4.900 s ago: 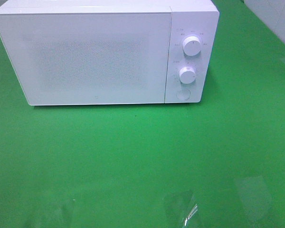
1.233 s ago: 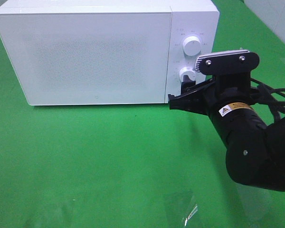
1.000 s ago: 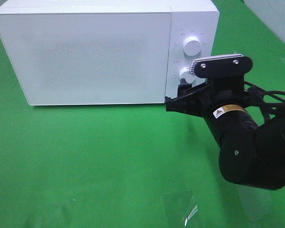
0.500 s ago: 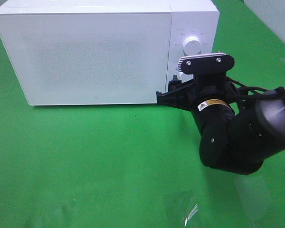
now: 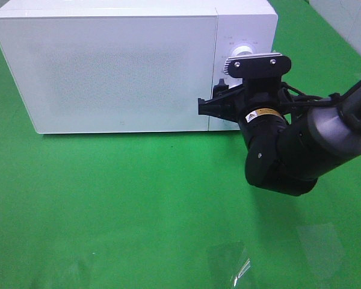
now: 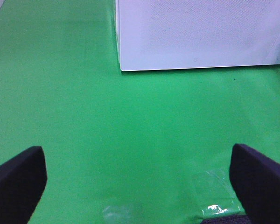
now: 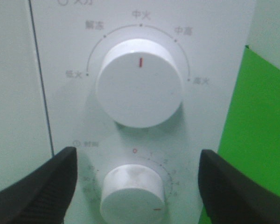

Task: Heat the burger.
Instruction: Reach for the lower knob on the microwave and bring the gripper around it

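The green worktop carries the white microwave, door shut; where the burger is cannot be told; the left gripper hangs over the worktop, jaws wide apart; the right gripper faces the control panel, jaws apart, 1 each side of the lower knob.

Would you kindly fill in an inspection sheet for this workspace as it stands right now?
Surface: green cloth, with a shiny clear patch near the front edge.
Job's things: burger not in view; microwave door shut.
Clutter: nothing seen.
Grippers: right gripper open, fingers either side of the lower knob, not touching; left gripper open over bare cloth, holding nothing.
Cables: black cables along the right arm.
Surroundings: pale wall at the far right corner.
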Controlling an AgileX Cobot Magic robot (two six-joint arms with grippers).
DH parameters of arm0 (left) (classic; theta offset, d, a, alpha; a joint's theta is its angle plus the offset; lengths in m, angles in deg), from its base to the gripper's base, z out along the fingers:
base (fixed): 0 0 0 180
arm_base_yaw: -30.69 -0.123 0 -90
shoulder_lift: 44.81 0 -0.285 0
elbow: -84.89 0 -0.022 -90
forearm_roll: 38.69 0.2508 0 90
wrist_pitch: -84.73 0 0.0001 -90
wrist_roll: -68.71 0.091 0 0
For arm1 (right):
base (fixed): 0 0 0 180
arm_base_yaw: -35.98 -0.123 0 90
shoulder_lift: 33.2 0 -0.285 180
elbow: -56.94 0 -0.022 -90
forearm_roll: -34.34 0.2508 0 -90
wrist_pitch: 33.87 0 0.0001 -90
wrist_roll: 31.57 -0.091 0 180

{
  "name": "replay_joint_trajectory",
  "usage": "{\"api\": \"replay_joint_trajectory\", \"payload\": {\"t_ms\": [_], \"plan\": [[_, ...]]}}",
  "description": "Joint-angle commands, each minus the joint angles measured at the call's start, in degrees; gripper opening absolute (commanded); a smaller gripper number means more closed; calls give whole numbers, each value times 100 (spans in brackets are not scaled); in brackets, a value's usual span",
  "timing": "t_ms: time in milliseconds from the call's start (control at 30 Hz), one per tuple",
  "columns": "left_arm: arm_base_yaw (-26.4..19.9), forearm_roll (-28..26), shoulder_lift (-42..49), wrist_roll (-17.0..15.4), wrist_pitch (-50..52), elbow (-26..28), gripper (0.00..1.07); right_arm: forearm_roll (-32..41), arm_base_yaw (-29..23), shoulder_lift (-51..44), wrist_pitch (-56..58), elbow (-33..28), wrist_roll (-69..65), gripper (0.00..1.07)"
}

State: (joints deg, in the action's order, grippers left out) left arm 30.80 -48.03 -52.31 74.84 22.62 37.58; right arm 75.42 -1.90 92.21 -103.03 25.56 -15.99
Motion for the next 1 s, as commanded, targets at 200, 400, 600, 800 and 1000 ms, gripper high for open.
{"api": "replay_joint_trajectory", "payload": {"t_ms": [200, 400, 600, 800, 1000], "plan": [[-17, -23, 92, 6, 74, -6, 98, -212, 138, 212, -372, 201, -57, 70], [-17, -23, 92, 6, 74, -6, 98, -264, 183, 327, -367, 298, -52, 70], [-17, -23, 92, 6, 74, -6, 98, -275, 183, 327, -344, 298, -52, 69], [-17, -23, 92, 6, 74, -6, 98, -372, 183, 327, -252, 298, -52, 59], [-17, -23, 92, 6, 74, -6, 98, -510, 183, 327, -212, 298, -52, 31]]}}
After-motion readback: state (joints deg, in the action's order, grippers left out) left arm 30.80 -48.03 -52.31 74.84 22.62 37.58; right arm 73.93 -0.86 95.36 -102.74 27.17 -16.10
